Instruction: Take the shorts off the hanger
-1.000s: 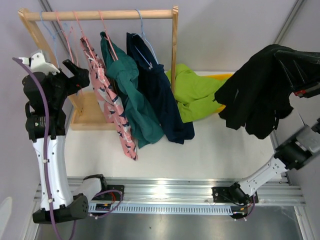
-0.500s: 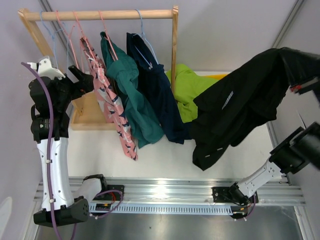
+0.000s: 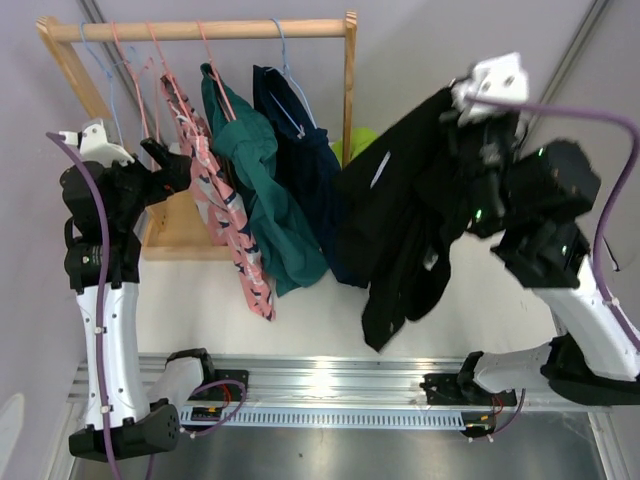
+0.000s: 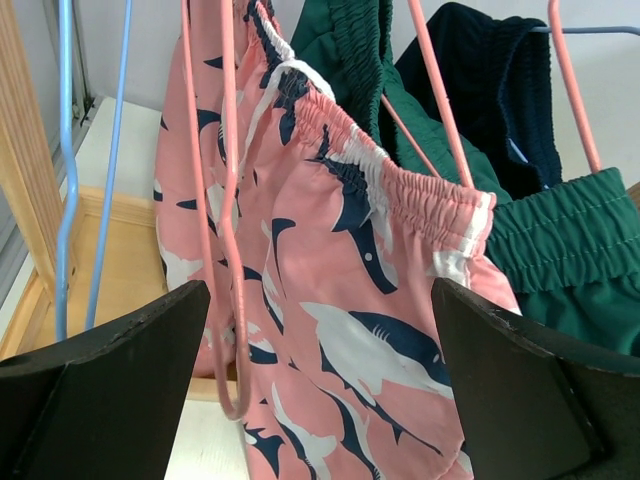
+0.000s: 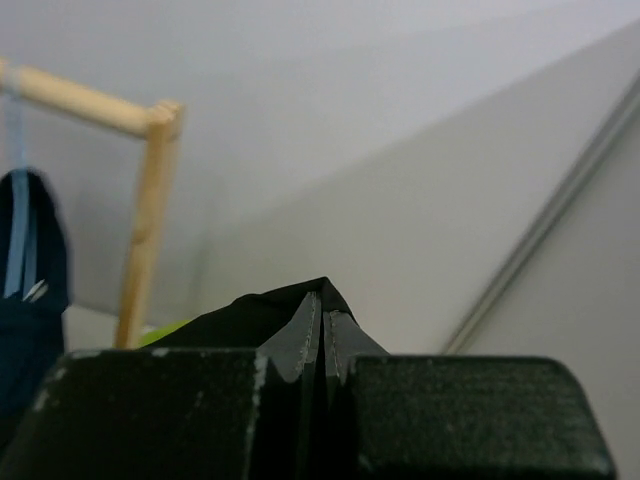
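My right gripper point(image 3: 455, 115) is shut on black shorts point(image 3: 400, 220), which hang from it in the air right of the wooden rack; a pinched fold of them point(image 5: 322, 325) shows between its fingers. My left gripper point(image 3: 170, 160) is open, facing pink shark-print shorts point(image 4: 340, 300) on a pink hanger point(image 4: 225, 200); its fingers point(image 4: 110, 390) stand either side, not touching. Teal shorts point(image 3: 262, 190) and navy shorts point(image 3: 315, 190) also hang on the rack.
The wooden rack's rail point(image 3: 200, 30) and right post point(image 3: 349, 80) stand at the back left, its base tray point(image 3: 180, 235) below. An empty blue hanger point(image 4: 68, 170) hangs left of the pink shorts. Lime green shorts point(image 3: 362, 142) lie behind the black ones.
My right arm has swung the black shorts from the far right edge leftward and down toward the rack's right post. My left gripper has shifted slightly closer to the pink shorts.
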Tool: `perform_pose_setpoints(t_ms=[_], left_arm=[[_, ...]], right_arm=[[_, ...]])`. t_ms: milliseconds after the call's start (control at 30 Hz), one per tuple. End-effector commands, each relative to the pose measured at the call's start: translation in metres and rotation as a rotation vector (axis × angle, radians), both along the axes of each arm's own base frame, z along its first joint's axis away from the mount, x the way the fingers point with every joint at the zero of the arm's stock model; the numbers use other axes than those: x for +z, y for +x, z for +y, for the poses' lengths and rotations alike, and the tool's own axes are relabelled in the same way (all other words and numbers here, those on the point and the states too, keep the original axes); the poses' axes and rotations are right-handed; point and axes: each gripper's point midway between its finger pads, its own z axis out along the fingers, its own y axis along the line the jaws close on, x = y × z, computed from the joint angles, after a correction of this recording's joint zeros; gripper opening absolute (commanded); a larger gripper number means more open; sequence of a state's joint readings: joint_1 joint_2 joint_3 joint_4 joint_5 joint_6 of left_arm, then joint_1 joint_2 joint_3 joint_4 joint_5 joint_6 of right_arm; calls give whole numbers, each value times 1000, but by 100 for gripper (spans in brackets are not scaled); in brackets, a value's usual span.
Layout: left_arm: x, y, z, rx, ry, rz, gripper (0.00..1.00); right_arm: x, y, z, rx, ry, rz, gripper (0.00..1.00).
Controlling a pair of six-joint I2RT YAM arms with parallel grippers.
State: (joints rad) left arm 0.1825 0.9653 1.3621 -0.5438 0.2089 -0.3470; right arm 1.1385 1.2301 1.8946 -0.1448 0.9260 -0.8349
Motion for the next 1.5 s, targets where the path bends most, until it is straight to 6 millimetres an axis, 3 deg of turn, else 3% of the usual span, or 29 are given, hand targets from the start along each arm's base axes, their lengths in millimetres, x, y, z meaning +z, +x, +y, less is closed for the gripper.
perform_pose_setpoints(t_ms=[0,67,100,133,200,233,300,333,467,533,567,633,700,733,800,833,867,900,933,1100,1133,1200,1233,1267,1300,1333,1367,1400,1467], left_arm=[[20,-6,-3,-15,26,-71,99],[20,-6,-4,-19,24,-73,99],[19,-6,-4,-21,24,-73,99],[19,-7,-4,-21,24,-73,99],[19,-8,-5,-23,28,-75,100],[19,-9,-5,-22,30,-73,99],[19,-10,-4,-19,34,-76,99],[20,-10,-5,-20,34,-79,99],[18,-11,-5,-23,30,-82,99],[17,-11,-4,-19,32,-82,99],[16,-11,-4,-16,38,-81,99],[15,-12,-1,-4,43,-76,99],[16,-10,1,6,46,-76,99],[18,-10,1,9,45,-77,99],[19,-9,2,14,40,-71,99],[23,-9,2,16,39,-77,99],[27,-10,3,21,41,-83,99],[34,-12,3,25,43,-92,99],[37,-13,4,29,41,-94,99],[68,-23,-3,12,17,-153,99],[71,-22,-4,10,5,-156,99],[82,-22,-6,-1,-2,-172,99],[86,-17,-7,-5,-12,-174,99],[93,-16,-7,-8,-14,-181,99],[93,-13,-8,-12,-19,-173,99],[106,-13,-9,-14,-21,-197,99],[100,-3,-7,-13,-29,-176,99],[102,3,-7,-16,-34,-185,99],[98,17,-7,-21,-48,-171,99]], right_arm=[[31,21,-7,133,145,-33,0],[41,51,-1,105,150,-41,0],[45,68,-18,45,152,-53,0],[37,93,-2,78,143,-28,0],[58,107,-32,43,194,-91,0],[61,115,-29,93,220,-99,0],[57,140,-30,111,244,-103,0],[52,155,-45,93,252,-103,0],[3,219,-46,141,294,-31,0],[-43,259,-51,117,326,56,0],[-61,270,-51,114,331,94,0],[-123,289,-51,94,361,198,0],[-148,290,-54,91,423,190,0],[-196,285,-54,78,432,270,0],[-232,282,-55,76,488,328,0],[-268,283,-56,62,497,408,6],[-290,284,-64,37,511,467,55],[-306,285,-67,19,531,504,90],[-328,281,-72,-10,533,544,99],[-335,249,-83,-46,551,549,99],[-317,235,-85,-37,571,516,99],[-325,211,-82,-31,579,539,99],[-323,200,-80,-16,581,535,100],[-301,179,-80,5,590,487,99],[-314,165,-75,11,590,513,99],[-312,154,-72,31,589,510,99],[-296,135,-72,50,603,468,99],[-310,123,-71,48,600,507,99],[-309,103,-64,77,603,526,99]])
